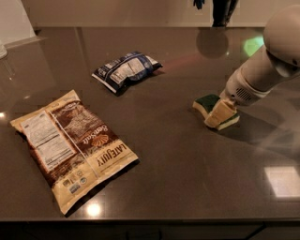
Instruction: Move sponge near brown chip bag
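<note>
The sponge [205,101], dark green on top with pale yellow foam, lies on the dark tabletop at the right. My gripper [219,115] comes down from the upper right and sits over the sponge's right half, hiding part of it. The brown chip bag [75,145], large and flat with a white nutrition label, lies at the front left, far from the sponge.
A smaller dark blue and white bag [125,70] lies at the back centre-left. The table's front edge [150,219] runs along the bottom. A person's legs [220,9] stand beyond the far edge. My white arm [267,61] fills the upper right.
</note>
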`<state>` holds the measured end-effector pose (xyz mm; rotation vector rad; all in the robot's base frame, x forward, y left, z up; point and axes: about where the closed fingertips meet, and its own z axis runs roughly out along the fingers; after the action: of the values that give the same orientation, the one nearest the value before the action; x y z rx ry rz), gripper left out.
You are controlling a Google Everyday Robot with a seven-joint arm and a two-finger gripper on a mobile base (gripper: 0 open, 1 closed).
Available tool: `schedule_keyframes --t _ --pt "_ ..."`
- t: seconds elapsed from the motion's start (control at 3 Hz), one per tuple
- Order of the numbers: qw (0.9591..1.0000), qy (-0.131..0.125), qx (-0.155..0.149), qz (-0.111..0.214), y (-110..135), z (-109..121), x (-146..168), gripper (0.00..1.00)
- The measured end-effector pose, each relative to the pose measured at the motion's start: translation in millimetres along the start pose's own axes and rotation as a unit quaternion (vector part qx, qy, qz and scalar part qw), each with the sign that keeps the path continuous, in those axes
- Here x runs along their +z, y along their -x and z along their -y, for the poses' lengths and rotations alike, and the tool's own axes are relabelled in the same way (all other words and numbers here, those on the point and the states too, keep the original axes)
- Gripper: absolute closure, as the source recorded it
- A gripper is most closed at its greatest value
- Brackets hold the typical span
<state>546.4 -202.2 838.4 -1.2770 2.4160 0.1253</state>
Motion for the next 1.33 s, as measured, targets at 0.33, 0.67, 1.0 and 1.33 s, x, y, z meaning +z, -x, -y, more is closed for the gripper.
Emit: schedule_keyframes --t 0.33,0.67,1.0,1.33 --pt "0.9999 0.007 -0.009 0.001 6 -8 -4 0.64" --pt "0.9991 0.02 -0.037 0.008 28 -25 -13 0.87" --pt "0.9952 0.049 -0.08 0.029 69 -56 -20 1.0" --pt "0.9886 0.081 -0.119 0.046 108 -87 -19 1.0"
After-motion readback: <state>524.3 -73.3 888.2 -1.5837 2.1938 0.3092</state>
